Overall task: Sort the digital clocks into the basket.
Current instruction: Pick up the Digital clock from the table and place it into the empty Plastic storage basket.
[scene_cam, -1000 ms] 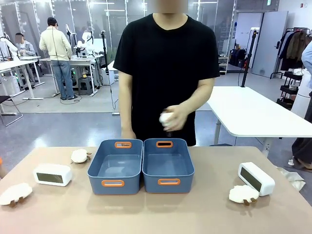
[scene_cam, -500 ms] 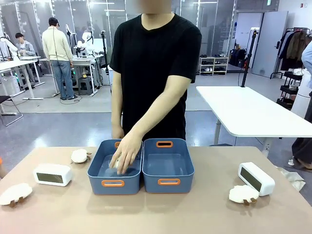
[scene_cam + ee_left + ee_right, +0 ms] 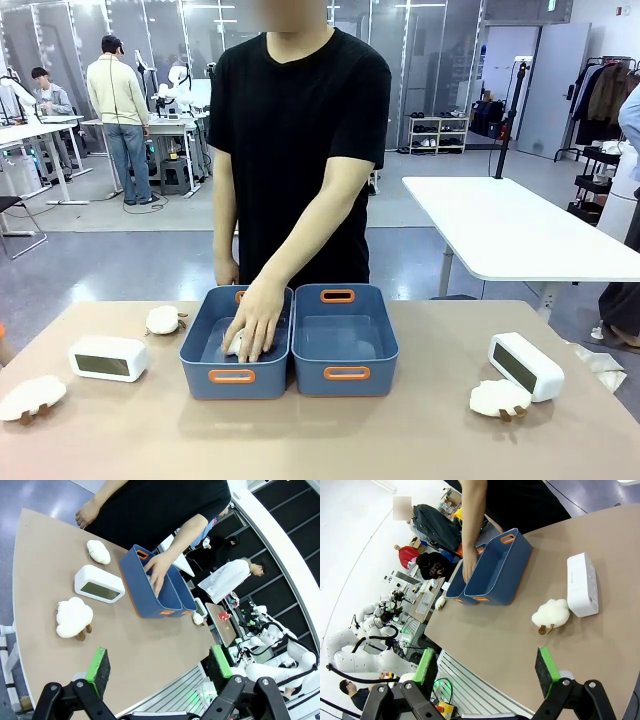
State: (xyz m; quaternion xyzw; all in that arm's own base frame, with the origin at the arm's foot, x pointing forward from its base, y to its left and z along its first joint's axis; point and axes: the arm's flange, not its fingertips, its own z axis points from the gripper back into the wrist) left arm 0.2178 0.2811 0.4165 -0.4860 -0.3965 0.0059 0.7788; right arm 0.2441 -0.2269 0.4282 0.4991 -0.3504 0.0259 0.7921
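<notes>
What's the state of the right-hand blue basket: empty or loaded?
Empty: the right basket shows a bare floor. The left digital clock and right digital clock sit outside on the table.

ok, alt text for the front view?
A person's hand rests on a white soft object inside the left blue basket, beside an identical right basket. The left clock and right clock lie on the table, one at either end.
</notes>
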